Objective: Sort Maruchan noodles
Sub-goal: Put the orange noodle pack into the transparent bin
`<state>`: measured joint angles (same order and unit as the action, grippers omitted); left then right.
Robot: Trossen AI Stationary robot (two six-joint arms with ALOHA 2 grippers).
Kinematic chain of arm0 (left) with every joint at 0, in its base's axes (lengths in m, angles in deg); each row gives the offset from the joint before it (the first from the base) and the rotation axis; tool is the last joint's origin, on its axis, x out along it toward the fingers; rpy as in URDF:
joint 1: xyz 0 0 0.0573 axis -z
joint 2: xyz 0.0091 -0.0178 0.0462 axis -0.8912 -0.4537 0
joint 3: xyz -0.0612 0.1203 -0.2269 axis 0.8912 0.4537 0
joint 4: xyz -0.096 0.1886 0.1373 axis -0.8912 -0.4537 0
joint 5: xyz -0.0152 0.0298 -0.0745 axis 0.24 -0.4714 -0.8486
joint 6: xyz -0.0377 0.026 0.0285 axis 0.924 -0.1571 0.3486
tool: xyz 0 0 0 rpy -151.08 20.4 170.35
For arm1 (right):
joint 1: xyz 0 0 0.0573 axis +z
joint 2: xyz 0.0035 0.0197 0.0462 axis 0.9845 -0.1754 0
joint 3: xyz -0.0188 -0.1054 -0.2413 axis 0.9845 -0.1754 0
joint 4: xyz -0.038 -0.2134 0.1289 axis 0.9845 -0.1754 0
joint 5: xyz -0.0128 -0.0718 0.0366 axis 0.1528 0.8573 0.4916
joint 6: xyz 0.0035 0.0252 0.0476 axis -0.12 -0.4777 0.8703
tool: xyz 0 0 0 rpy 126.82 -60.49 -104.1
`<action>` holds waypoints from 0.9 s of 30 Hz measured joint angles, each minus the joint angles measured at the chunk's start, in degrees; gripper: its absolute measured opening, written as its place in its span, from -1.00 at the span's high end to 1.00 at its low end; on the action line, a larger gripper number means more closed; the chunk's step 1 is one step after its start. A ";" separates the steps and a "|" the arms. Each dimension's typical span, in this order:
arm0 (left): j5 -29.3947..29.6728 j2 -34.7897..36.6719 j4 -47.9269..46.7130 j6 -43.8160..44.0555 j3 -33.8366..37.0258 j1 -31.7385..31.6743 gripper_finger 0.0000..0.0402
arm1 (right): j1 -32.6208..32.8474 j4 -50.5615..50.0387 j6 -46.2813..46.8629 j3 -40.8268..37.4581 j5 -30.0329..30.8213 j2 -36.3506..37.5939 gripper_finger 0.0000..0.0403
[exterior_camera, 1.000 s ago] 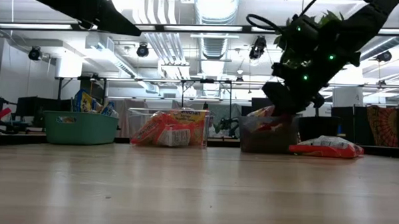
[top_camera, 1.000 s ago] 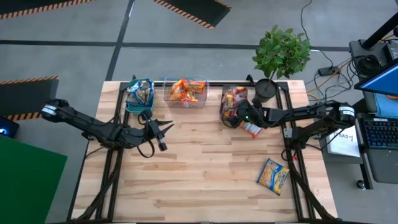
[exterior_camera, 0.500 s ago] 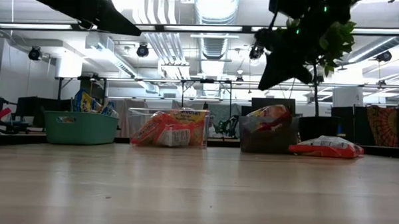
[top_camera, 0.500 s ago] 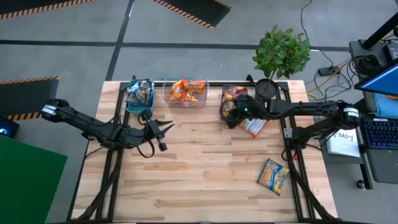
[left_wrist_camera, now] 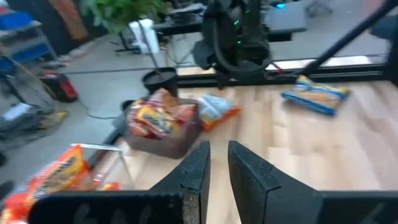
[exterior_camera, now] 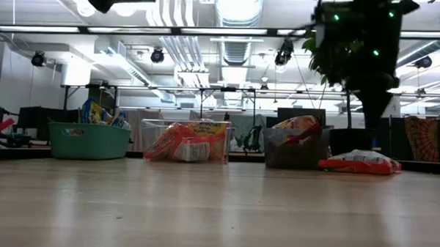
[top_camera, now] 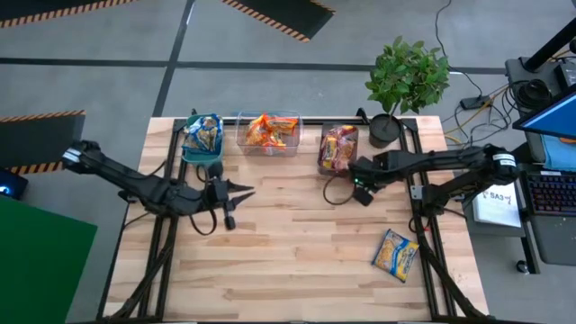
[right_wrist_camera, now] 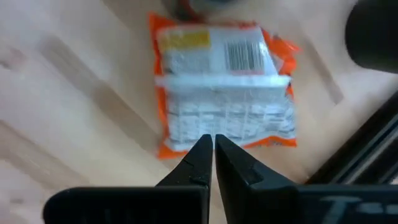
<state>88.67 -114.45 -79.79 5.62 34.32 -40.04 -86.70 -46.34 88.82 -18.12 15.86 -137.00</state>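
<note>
Orange noodle packet flat on the surface, barcode side up, directly below right claw — hidden under that arm from above, visible in low view just beside the grey bin. Right claw closed tight, empty, hanging above the packet; presumably lining up for a pick, so needs to open before descending. Colour-coded bins along the far edge explain the layout: teal bin holding blue-and-yellow packets, clear bin holding orange ones, grey bin holding dark red ones. Orange packet beside the grey bin looks mis-parked; judged destination clear bin in the middle, on the left arm's side of reach. One blue-and-yellow packet loose near the front right corner of the surface, well apart from everything, likely headed for the teal bin at far left. Left claw nearly closed, narrow gap between fingers, holding nothing, moving above the surface in front of the teal bin. Potted plant at the far right corner, clear of the work.
</note>
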 joint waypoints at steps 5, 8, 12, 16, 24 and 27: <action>-0.17 0.00 -6.51 3.75 -3.75 3.51 0.80 | 0.17 2.61 -0.52 -5.07 1.60 0.22 0.96; -0.17 0.00 -7.01 3.84 -4.59 5.16 0.80 | 0.17 4.72 -0.54 -7.16 4.38 0.22 0.96; -0.17 -0.02 -7.10 3.74 -4.68 6.20 0.80 | 0.18 9.32 -0.26 -9.62 5.73 0.24 0.96; -0.14 -0.02 -7.10 3.70 -4.66 6.34 0.80 | 0.18 14.63 0.82 -12.81 8.19 0.26 0.96; -0.08 -0.02 -7.10 3.40 -4.64 6.34 0.80 | 0.18 24.34 1.68 -18.53 5.28 0.32 0.96; -0.04 -0.02 -7.08 3.21 -4.64 6.34 0.80 | 1.29 31.02 4.57 -19.35 0.17 0.37 0.96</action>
<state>88.63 -114.48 -86.88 8.84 29.68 -33.70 -85.41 -15.32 93.39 -37.47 16.03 -136.63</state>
